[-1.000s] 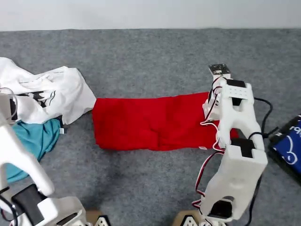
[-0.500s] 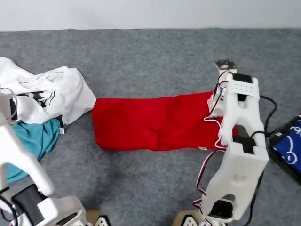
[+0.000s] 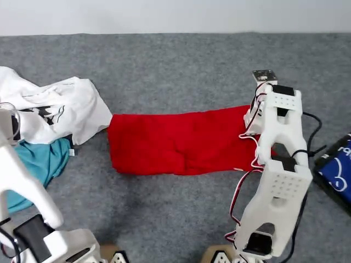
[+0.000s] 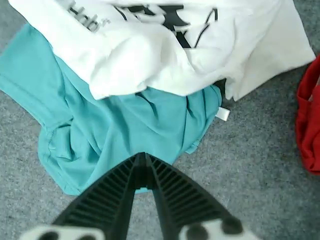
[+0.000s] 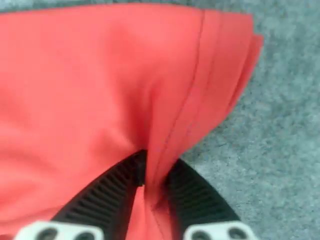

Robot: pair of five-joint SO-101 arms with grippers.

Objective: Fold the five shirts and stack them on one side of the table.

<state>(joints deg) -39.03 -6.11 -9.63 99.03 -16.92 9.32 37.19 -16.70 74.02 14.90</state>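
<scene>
Shirts x5: red (image 3: 175, 145), white (image 3: 60, 109), teal (image 3: 38, 164), blue, black

High view: I look steeply down over the tabletop (image 3: 175, 60). Wrist views, left and right: close above the teal shirt (image 4: 125, 125) and red shirt (image 5: 75, 75), both shared overhead.

A red shirt (image 3: 175, 143) lies folded into a long band; beside it, crumpled white shirt (image 3: 55, 109) overlaps teal shirt (image 3: 33, 164)

Grey carpeted table (image 3: 164, 66); plain pale wall (image 3: 164, 16) along its far edge.
</scene>
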